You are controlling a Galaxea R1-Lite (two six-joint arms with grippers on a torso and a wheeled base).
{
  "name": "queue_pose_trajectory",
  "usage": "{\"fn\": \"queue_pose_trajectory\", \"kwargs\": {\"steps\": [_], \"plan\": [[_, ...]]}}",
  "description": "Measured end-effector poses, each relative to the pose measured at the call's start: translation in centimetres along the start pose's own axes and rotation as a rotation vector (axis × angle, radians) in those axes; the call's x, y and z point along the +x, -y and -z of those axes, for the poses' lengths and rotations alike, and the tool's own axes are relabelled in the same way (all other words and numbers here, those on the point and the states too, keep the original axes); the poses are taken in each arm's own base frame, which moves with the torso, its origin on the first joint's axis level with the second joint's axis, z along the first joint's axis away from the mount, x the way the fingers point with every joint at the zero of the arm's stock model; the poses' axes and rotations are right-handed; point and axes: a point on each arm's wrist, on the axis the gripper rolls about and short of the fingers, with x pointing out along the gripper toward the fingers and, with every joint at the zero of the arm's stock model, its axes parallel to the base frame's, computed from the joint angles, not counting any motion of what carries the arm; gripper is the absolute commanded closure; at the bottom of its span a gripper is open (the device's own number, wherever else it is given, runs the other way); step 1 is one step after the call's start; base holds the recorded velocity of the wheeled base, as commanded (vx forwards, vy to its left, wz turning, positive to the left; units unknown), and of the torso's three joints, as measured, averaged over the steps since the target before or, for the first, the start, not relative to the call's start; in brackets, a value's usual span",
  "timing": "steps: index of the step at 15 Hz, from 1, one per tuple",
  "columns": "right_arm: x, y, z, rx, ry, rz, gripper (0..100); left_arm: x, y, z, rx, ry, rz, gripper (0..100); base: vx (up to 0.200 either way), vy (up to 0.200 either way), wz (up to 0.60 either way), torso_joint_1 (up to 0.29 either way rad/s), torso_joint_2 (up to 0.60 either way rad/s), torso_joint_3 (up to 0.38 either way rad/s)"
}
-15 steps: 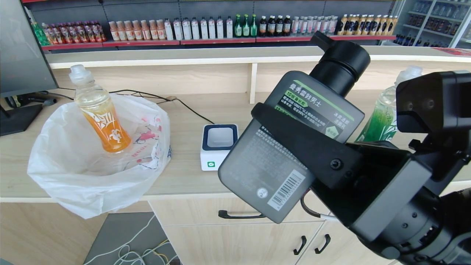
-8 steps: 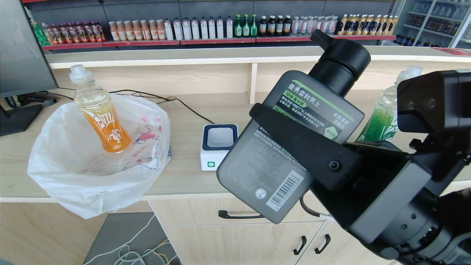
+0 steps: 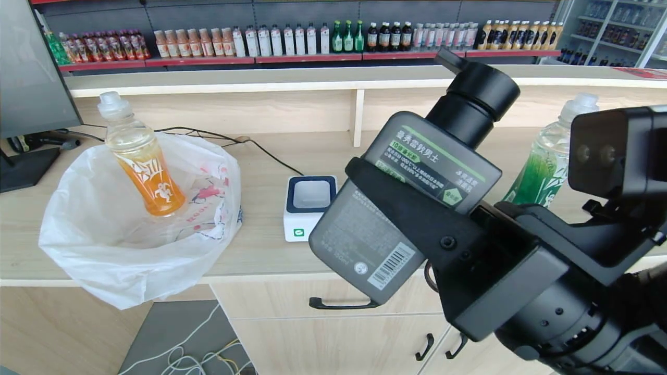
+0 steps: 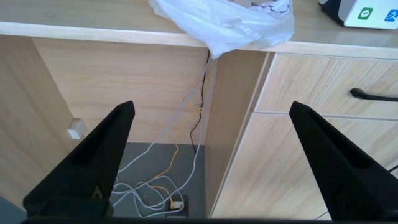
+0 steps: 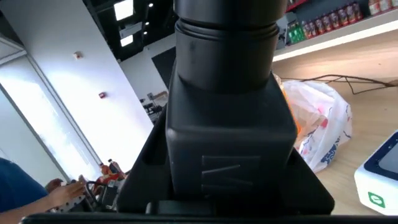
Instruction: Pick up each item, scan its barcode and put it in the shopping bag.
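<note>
Counter (image 3: 260, 245): bag (image 3: 104, 250) holds orange bottle (image 3: 143, 166); right tool (image 3: 375, 182) grips grey bottle (image 3: 359, 229); left tool (image 4: 211, 112) released.

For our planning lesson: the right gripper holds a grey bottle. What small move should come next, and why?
Probably turn the grey bottle in the right gripper so its barcode faces the scanner: the barcode faces upward, away from the scanner's window beside it.

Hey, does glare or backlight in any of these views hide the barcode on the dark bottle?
Head view: no glare on the barcode of the dark bottle, and its bars are evenly lit; the scanner window shows a pale reflection. Right wrist view: bright windows behind leave the dark bottle in shadow. Left wrist view: the left fingers are dark silhouettes against the lit cabinet.
</note>
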Motion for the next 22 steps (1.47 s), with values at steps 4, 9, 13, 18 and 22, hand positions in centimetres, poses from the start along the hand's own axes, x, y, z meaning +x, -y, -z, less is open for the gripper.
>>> {"fn": "queue_pose_trajectory", "kwargs": {"steps": [4, 9, 13, 18, 22], "plan": [[0.2, 1.7, 0.9, -0.233, -0.002, 0.152, 100, 0.0, 0.0, 0.0, 0.0, 0.0, 0.0, 0, 0.0, 0.0, 0.0, 0.0, 0.0, 0.0], [-0.5, 4.7, 0.8, -0.413, -0.009, 0.367, 100, 0.0, 0.0, 0.0, 0.0, 0.0, 0.0, 0, 0.0, 0.0, 0.0, 0.0, 0.0, 0.0], [-1.4, 6.9, 0.0, -0.464, -0.008, 0.466, 100, 0.0, 0.0, 0.0, 0.0, 0.0, 0.0, 0, 0.0, 0.0, 0.0, 0.0, 0.0, 0.0], [-2.0, 8.1, -0.1, -0.441, -0.017, 0.486, 100, 0.0, 0.0, 0.0, 0.0, 0.0, 0.0, 0, 0.0, 0.0, 0.0, 0.0, 0.0, 0.0], [-2.7, 8.5, -0.5, -0.443, -0.018, 0.515, 100, 0.0, 0.0, 0.0, 0.0, 0.0, 0.0, 0, 0.0, 0.0, 0.0, 0.0, 0.0, 0.0]]}}
